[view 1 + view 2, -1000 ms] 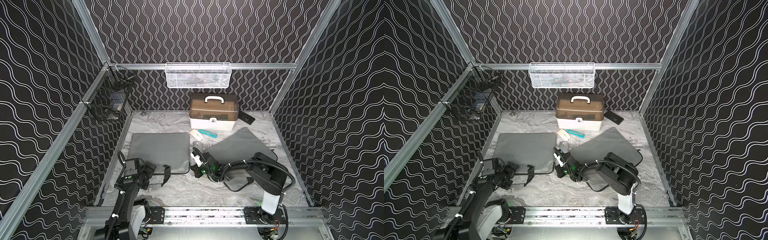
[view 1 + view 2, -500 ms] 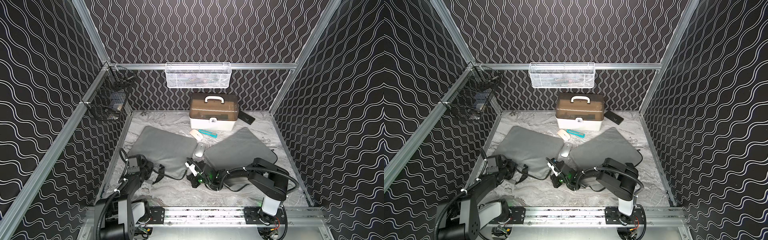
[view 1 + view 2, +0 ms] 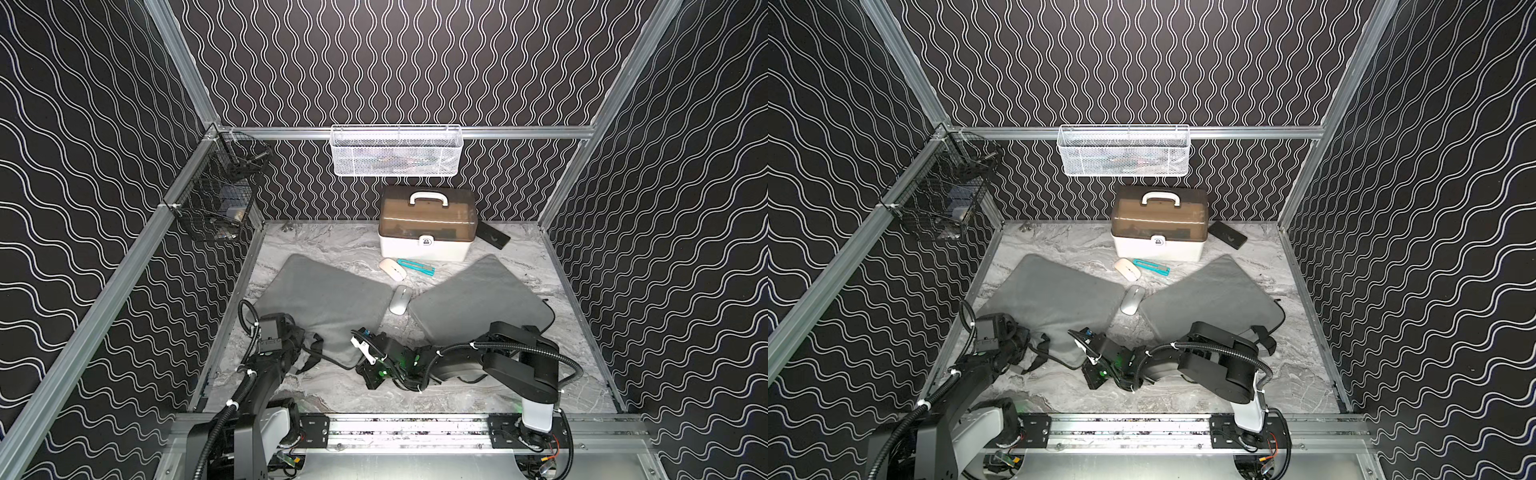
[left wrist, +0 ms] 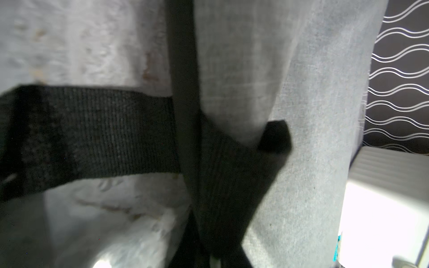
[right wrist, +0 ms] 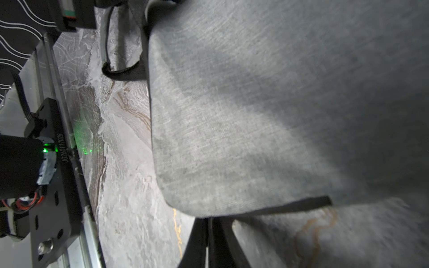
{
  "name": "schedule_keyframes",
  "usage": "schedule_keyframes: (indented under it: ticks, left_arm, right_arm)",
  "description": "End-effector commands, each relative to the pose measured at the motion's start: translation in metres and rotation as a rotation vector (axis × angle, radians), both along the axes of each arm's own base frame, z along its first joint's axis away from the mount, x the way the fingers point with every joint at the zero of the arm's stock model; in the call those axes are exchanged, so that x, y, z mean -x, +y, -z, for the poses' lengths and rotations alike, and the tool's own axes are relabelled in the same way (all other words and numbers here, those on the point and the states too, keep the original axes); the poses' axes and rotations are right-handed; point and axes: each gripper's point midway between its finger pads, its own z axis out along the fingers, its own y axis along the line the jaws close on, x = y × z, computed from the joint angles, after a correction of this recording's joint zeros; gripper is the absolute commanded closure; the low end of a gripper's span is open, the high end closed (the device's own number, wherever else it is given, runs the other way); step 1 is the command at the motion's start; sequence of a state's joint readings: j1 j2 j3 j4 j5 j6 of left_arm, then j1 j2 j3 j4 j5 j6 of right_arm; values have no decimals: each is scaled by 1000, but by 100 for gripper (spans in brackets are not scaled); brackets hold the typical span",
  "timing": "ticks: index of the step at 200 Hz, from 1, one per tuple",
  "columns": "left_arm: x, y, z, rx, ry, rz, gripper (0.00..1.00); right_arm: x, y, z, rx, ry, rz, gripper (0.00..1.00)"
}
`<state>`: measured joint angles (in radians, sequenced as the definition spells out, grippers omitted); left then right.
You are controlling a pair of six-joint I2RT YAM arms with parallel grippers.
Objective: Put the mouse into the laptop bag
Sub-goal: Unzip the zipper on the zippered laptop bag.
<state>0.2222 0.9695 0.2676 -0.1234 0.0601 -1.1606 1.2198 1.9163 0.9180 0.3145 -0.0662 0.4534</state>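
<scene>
Silver mouse [image 3: 400, 300] lies in a narrow gap between the left-side bag [image 3: 328, 299] and right-side bag [image 3: 478, 303]; open from above. Storage box [image 3: 426, 232], white mouse [image 3: 392, 269] and teal item [image 3: 415, 267] crowd the tabletop's [image 3: 582, 386] back edge. Front-right corner stands bare.

Silver mouse [image 3: 400, 300] lies flat in the gap between two flat grey fabric laptop bags, left bag [image 3: 328, 297] and right bag [image 3: 478, 301], just beside the right one's corner.

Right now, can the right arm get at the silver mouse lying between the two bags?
Probably not yet. The right gripper looks shut on the near corner of the laptop bag, so it must let go first. The silver mouse lies uncovered just beyond, with nothing over it.
</scene>
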Motion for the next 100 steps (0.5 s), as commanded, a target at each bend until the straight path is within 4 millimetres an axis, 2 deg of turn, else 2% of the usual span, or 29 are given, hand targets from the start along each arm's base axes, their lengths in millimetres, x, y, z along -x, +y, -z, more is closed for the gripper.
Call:
schedule_keyframes:
  ticks: [1, 7, 36, 48, 61, 74, 100]
  left_arm:
    - [52, 5, 22, -11, 221, -81, 100]
    - [55, 7, 19, -22, 225, -91, 100]
    - [64, 14, 4, -74, 228, -112, 68]
    - [64, 19, -5, -109, 228, -106, 58]
    - [63, 25, -15, -155, 243, -90, 53]
    - [62, 30, -22, -191, 273, -69, 44]
    - [61, 40, -27, -246, 335, -44, 40]
  right_arm:
    - [-20, -19, 2, 44, -12, 138, 100]
    - [-26, -28, 3, 56, -6, 173, 100]
    - [-53, -69, 5, 71, 17, 301, 100]
    - [-63, -88, 7, 93, 11, 356, 100]
    - [-73, -106, 7, 111, 7, 403, 100]
    - [-83, -120, 9, 128, 9, 450, 100]
    - [-99, -140, 13, 154, 39, 534, 100]
